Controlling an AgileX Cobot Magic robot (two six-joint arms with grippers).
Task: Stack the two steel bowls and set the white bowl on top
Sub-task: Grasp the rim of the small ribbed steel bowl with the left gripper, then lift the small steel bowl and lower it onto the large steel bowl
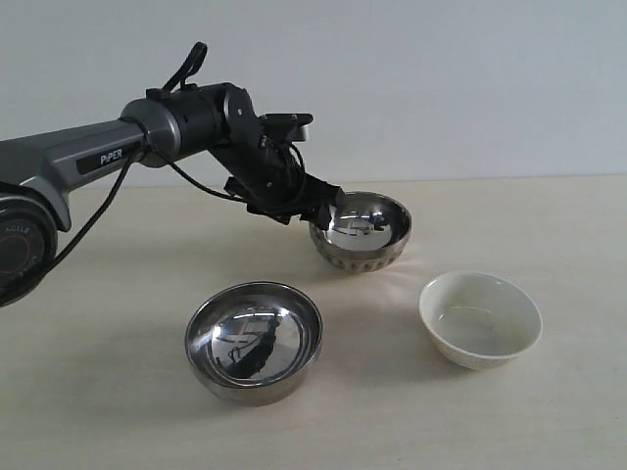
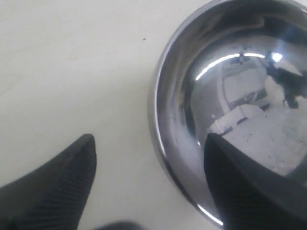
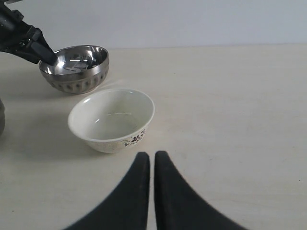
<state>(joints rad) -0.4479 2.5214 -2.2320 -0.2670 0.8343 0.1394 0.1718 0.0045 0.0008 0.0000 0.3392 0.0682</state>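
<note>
The smaller ribbed steel bowl (image 1: 361,233) stands on the table at the back, also seen in the right wrist view (image 3: 76,67). My left gripper (image 1: 328,208) is open at that bowl's left rim. In the left wrist view (image 2: 149,143) one finger (image 2: 240,187) is inside the steel bowl (image 2: 230,96) and the other finger (image 2: 57,187) is outside over the table, neither touching the rim. The wider plain steel bowl (image 1: 255,341) sits in front, empty. To the right sits the white bowl (image 1: 480,318) (image 3: 111,120), empty. My right gripper (image 3: 151,155) is shut, empty, high above the table, well away from the white bowl.
The beige table (image 1: 118,411) carries only the three bowls. The left arm (image 1: 147,137) stretches in from the left above the table. The right arm is out of the exterior view. A sliver of the wider steel bowl (image 3: 1,120) shows in the right wrist view.
</note>
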